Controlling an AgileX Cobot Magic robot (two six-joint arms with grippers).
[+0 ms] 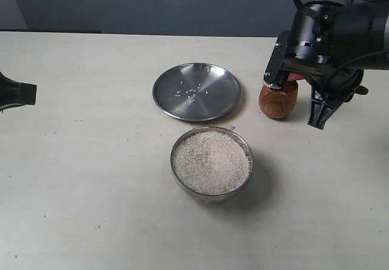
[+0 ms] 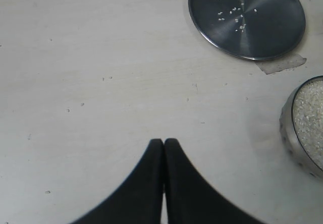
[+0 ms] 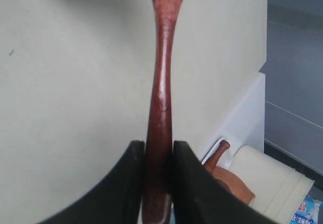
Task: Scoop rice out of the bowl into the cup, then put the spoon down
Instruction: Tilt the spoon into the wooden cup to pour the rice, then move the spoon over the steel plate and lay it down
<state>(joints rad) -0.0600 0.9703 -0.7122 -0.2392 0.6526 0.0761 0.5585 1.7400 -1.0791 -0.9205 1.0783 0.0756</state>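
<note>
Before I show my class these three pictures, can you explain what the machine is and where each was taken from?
This is a robot with two arms. One picture looks at the table from off the arms; the other two come from cameras on the wrists. On the table stand a steel plate with a few stray grains, a steel bowl full of rice, and a small wooden cup. The left end effector is shut and empty. The right end effector, by the cup, grips a wooden spoon by its handle.
</note>
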